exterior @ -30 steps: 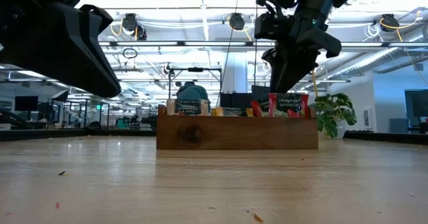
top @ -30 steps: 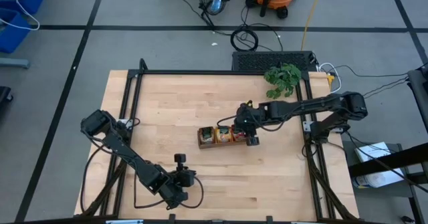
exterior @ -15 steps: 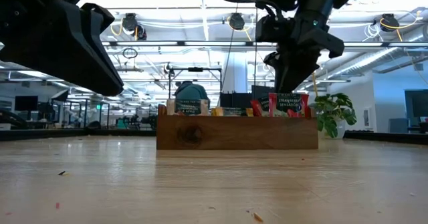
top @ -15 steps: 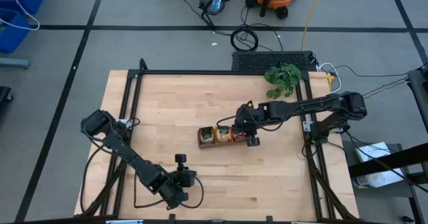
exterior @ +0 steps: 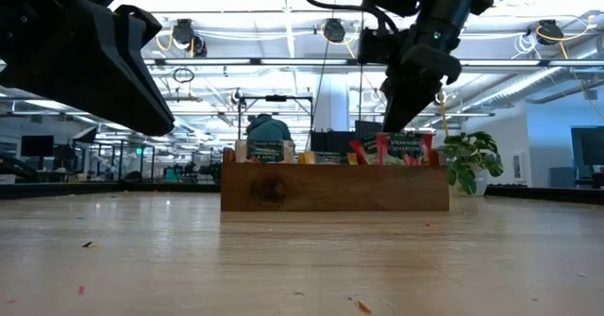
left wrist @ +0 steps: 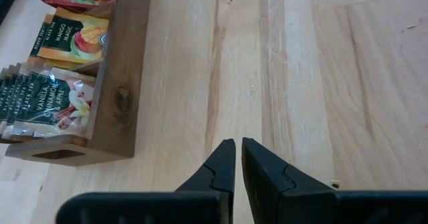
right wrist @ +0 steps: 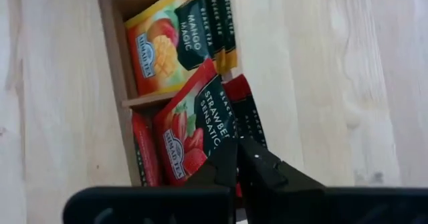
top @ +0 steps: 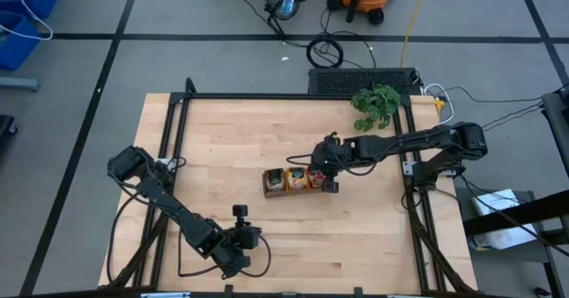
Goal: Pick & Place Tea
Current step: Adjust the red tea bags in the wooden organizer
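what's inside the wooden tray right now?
The wooden tray holds tea sachets in three compartments: dark green vanilla sachets, orange mango sachets, red strawberry sachets. The right claw is shut over the strawberry sachets. Front sachets cover those behind, so no count.

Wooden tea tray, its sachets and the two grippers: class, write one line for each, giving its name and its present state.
Wooden tray: flat on the table, all three compartments filled.
Vanilla sachets: stacked in an end compartment.
Mango sachets: stacked in the middle compartment.
Strawberry sachets: in the other end compartment, leaning unevenly.
Right gripper: over the strawberry compartment, fingers shut.
Left gripper: near the table's front edge, shut, holding nothing.
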